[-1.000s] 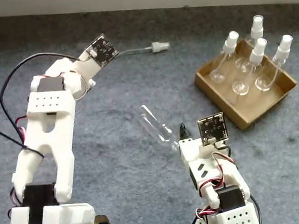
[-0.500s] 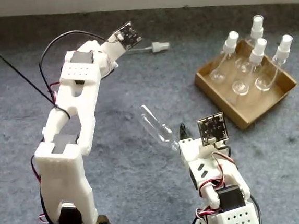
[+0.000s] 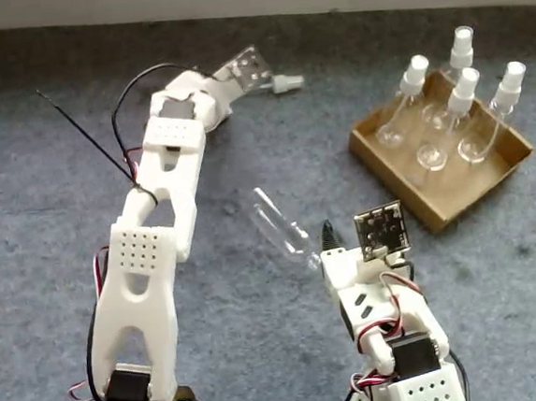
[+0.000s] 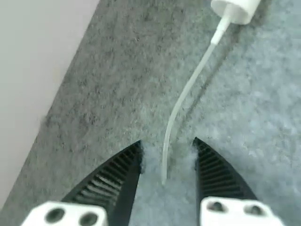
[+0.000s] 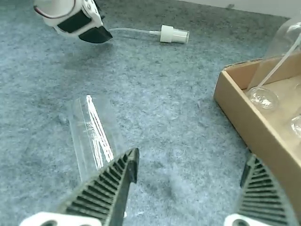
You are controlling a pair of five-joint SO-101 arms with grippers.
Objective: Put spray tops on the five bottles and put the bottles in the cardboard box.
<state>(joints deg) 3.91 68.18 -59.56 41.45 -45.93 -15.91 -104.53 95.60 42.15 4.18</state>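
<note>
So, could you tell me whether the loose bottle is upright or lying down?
Lying down: the bottle rests on its side on the carpet.

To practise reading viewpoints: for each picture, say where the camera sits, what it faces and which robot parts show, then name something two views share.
High view: above the table, looking down on the left arm, right arm, box and lying bottle.
Left wrist view: on the left arm, facing the table; left gripper open astride the tube of the spray top.
Right wrist view: on the right arm, facing across the table; right gripper open near the bottle.
Shared: both wrist views show the spray top.
</note>
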